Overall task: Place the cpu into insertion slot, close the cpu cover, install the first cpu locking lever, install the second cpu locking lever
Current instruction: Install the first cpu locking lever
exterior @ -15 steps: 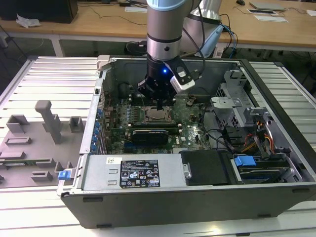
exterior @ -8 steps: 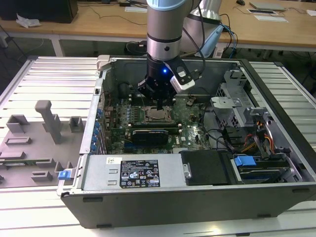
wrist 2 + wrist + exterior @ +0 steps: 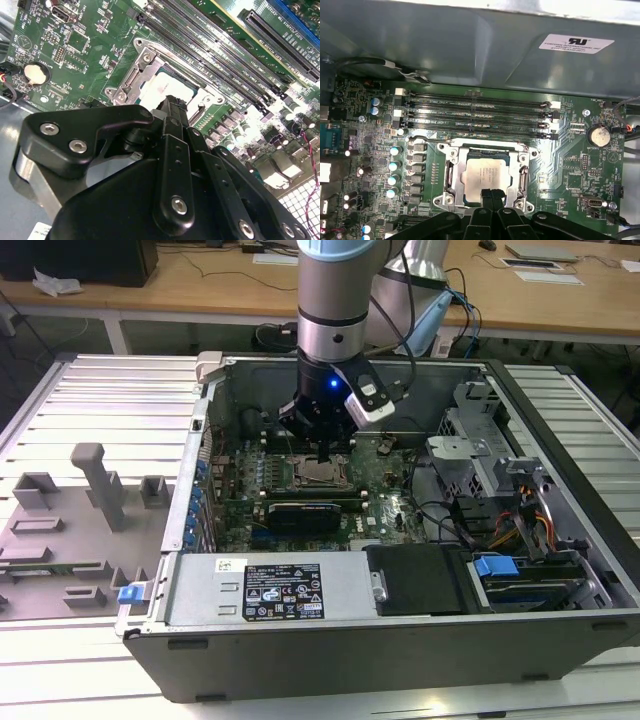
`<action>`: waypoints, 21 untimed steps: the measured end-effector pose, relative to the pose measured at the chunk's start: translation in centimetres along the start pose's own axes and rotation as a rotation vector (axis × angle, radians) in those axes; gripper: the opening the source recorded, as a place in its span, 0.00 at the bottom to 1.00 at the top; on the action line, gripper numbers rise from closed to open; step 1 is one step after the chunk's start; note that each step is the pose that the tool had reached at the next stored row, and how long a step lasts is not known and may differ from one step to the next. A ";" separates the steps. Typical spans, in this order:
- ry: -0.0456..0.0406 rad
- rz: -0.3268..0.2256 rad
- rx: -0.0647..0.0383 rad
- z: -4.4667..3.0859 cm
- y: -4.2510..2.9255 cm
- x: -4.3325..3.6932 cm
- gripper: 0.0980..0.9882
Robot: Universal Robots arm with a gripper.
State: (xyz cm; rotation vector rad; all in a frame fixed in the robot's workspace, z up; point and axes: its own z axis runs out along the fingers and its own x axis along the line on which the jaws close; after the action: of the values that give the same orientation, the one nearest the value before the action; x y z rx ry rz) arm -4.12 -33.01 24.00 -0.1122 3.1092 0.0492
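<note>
The cpu (image 3: 484,174) lies flat in the insertion slot (image 3: 463,165) with its silver face up, ringed by green board. The cpu cover (image 3: 451,170) lies down around it as a silver frame, and the chip shows through its window. A thin wire lever (image 3: 427,136) runs along the socket edge nearest the long black memory slots. My gripper (image 3: 492,194) is shut with nothing between its fingers, and the tips hang over the cpu. In the second wrist view the gripper (image 3: 172,104) hangs just over the cpu (image 3: 165,89). In the exterior view the gripper (image 3: 326,458) stands over the socket (image 3: 320,475).
The board lies inside an open computer case (image 3: 190,490). Long black memory slots (image 3: 475,112) run beside the socket, and capacitors (image 3: 395,165) stand on another side. A power supply (image 3: 270,590), drive bays (image 3: 520,570) and cables crowd the case. A grey fixture plate (image 3: 70,510) lies at the exterior view's left.
</note>
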 end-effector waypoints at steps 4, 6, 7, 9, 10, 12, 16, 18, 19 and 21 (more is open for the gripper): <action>-0.0010 0.000 0.000 -0.03 0.06 0.85 0.01; -0.0026 0.000 0.000 -0.06 0.15 2.06 0.01; -0.0033 0.001 0.000 -0.08 0.20 2.77 0.01; -0.0041 0.001 0.000 -0.11 0.27 3.72 0.01; -0.0043 0.001 0.000 -0.11 0.29 3.97 0.01; -0.0046 0.001 0.000 -0.13 0.33 4.51 0.01; -0.0066 0.002 0.001 -0.17 0.44 6.02 0.01; -0.0087 0.003 -0.008 -0.18 0.46 6.36 0.01; -0.0098 0.003 -0.019 -0.19 0.47 6.44 0.01; -0.0153 0.005 -0.078 -0.19 0.49 6.70 0.01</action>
State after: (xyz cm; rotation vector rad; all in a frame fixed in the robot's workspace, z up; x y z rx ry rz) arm -10.84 -33.01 24.00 -0.1056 3.0927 0.1708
